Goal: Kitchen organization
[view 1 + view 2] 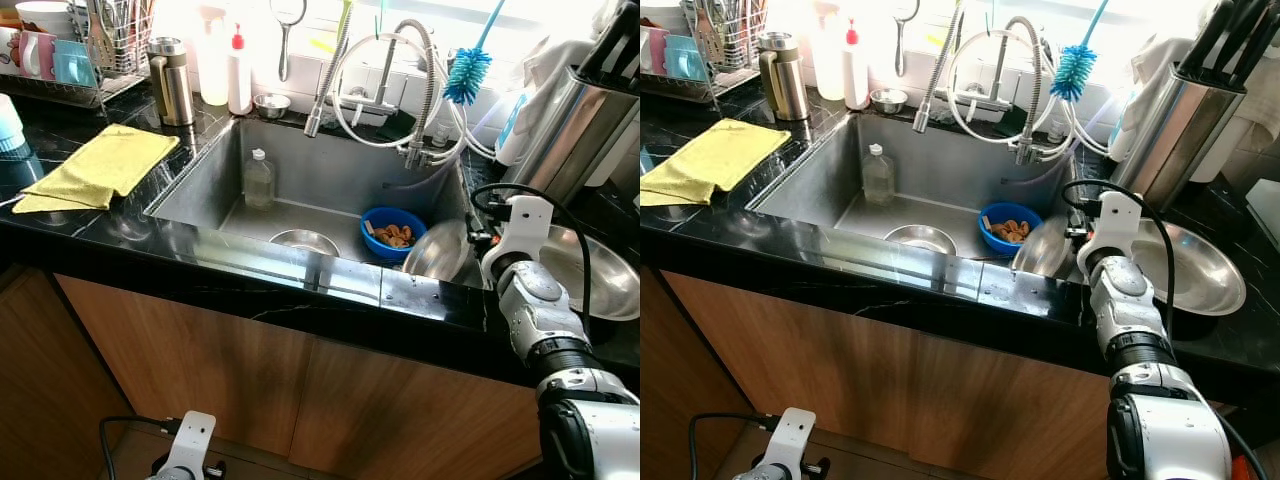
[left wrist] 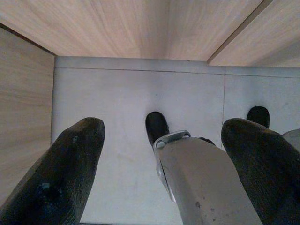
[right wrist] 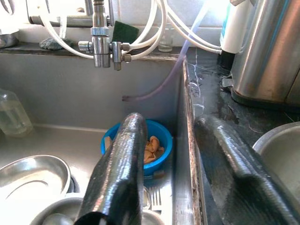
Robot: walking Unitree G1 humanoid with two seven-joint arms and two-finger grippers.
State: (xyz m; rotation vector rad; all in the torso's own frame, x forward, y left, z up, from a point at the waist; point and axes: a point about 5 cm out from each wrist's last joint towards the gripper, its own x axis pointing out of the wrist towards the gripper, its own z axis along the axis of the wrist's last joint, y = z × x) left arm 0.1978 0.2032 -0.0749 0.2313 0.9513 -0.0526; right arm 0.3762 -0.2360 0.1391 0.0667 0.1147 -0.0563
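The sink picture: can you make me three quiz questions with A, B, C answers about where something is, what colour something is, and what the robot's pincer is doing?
1. Where is the blue bowl?
A. inside the sink
B. on the yellow cloth
C. in the dish rack

2. What colour is the cloth on the counter?
A. red
B. yellow
C. green

3. How are the fingers of the right pincer?
A. shut tight together
B. gripping a bottle
C. spread apart, holding nothing

Answers:
1. A, the bowl sits on the sink floor, at its right end.
2. B, it lies yellow on the black counter, left of the sink.
3. C, the right wrist view shows a wide gap between the two fingers, with nothing in it.
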